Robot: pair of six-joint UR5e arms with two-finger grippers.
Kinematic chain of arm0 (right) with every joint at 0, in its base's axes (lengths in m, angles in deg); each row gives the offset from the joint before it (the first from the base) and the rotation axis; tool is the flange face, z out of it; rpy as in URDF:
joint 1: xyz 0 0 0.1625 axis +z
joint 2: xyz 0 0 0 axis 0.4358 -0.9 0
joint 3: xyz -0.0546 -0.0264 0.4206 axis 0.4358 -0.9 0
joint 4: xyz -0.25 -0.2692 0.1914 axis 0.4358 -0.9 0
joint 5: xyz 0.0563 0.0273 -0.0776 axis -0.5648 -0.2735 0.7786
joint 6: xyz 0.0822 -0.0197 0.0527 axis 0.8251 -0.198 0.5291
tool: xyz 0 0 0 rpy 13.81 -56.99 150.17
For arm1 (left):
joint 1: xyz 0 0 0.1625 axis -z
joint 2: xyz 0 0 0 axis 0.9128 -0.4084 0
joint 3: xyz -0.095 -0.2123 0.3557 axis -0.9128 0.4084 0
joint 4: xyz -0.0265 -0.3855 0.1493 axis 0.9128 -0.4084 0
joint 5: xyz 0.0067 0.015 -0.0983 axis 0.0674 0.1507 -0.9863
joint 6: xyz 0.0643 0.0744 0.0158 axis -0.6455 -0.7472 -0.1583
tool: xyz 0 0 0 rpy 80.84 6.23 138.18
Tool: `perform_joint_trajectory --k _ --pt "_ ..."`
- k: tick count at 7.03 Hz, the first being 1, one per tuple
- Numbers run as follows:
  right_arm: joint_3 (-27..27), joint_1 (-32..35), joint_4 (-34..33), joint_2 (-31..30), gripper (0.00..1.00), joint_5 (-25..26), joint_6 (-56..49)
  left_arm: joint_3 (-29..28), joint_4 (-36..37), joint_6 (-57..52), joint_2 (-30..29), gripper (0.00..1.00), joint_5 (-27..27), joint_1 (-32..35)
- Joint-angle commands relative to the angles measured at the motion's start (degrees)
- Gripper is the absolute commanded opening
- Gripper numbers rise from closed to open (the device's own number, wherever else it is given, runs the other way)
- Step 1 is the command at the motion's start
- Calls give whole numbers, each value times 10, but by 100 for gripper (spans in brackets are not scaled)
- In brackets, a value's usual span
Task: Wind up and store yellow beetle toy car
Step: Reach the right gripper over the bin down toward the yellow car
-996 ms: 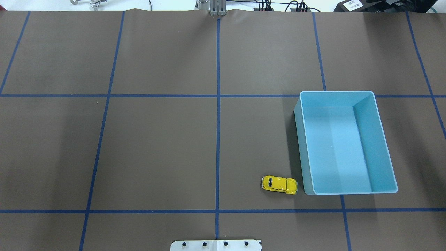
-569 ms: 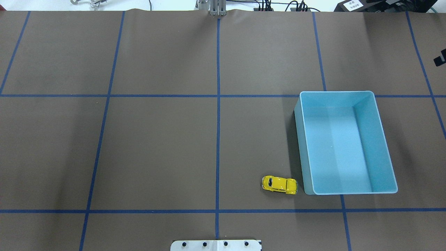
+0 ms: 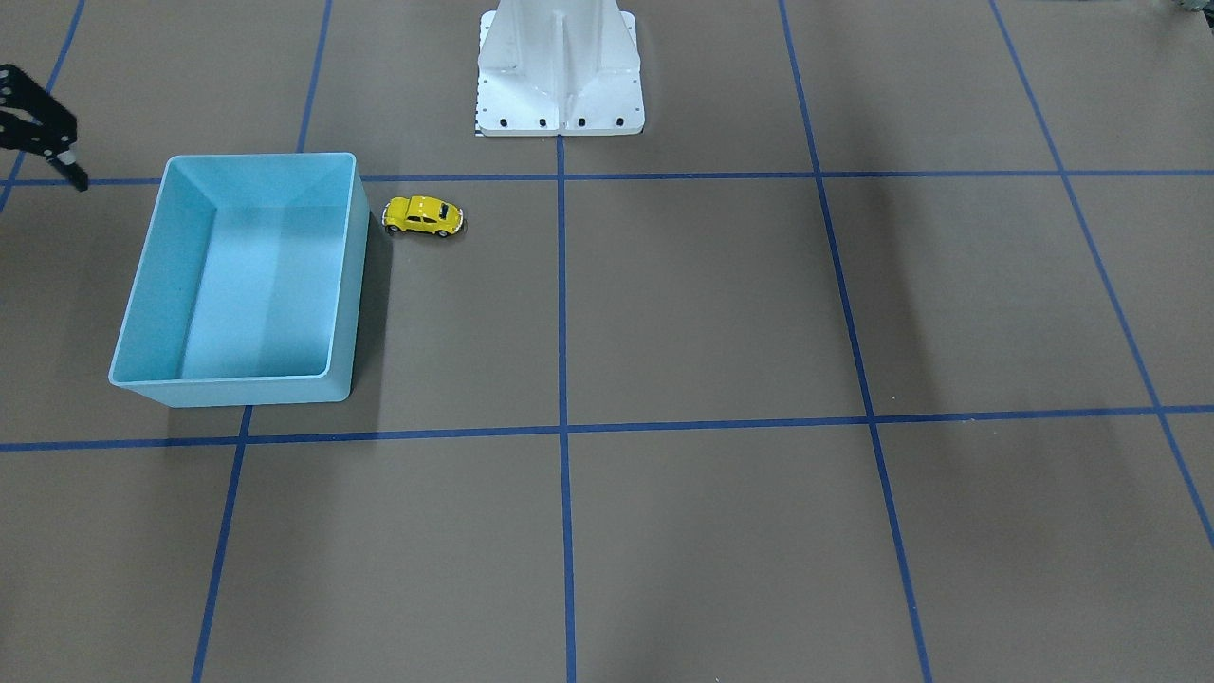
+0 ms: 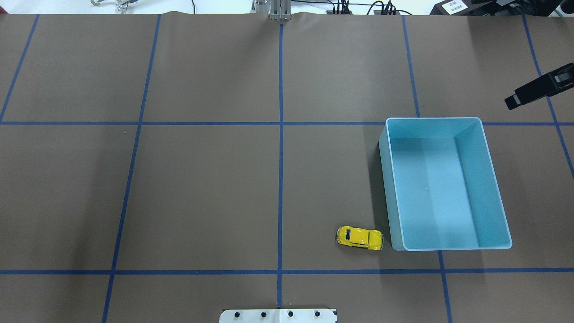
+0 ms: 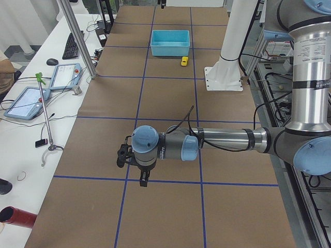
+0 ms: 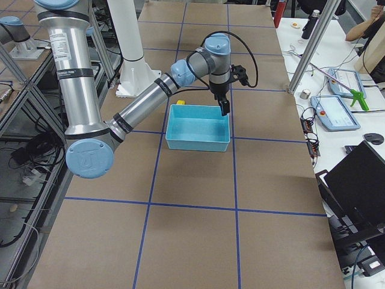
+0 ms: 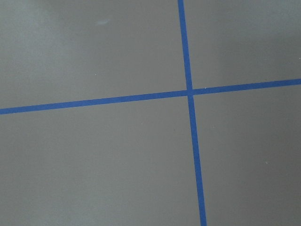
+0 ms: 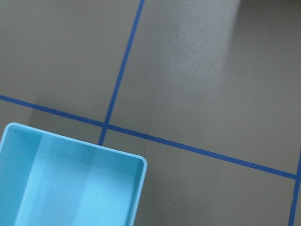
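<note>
The yellow beetle toy car (image 4: pixel 359 237) stands on its wheels on the brown table, just left of the blue bin (image 4: pixel 386 179). It also shows in the front view (image 3: pixel 423 215), beside the bin (image 3: pixel 353 285). The bin holds nothing. My right gripper (image 4: pixel 510 103) hangs above the table past the bin's far right corner, well away from the car. Its fingers look open and empty (image 6: pixel 225 111). My left gripper (image 5: pixel 143 182) is far off over the table's left end. I cannot tell whether it is open or shut.
The white robot base (image 3: pixel 560 66) stands at the table's near middle, close to the car. Blue tape lines (image 4: pixel 280 134) divide the table. A side desk with tablets (image 5: pixel 26 101) and poles runs along the far edge.
My right gripper has come into the overhead view from the right edge and moved left toward the bin. The car and the bin have not moved.
</note>
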Motion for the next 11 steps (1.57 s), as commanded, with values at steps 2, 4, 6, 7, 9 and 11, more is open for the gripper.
perform_joint_trajectory --k 2,4,6,7,9,11 --pt "73 -193 1 64 100 81 0 5 -6 2 19 100 -7 0" --pt "84 -267 1 60 100 155 -164 5 -6 2 26 100 -7 1" --pt "57 -320 5 47 100 206 -266 3 -5 2 25 100 -7 0" --pt "38 -351 23 51 100 234 -271 0 -6 1 25 100 -7 0" --pt "-17 -395 64 69 100 240 -258 -3 -6 1 25 100 -7 0" --pt "-82 -417 136 69 100 245 -260 -4 -4 6 25 100 -6 -1"
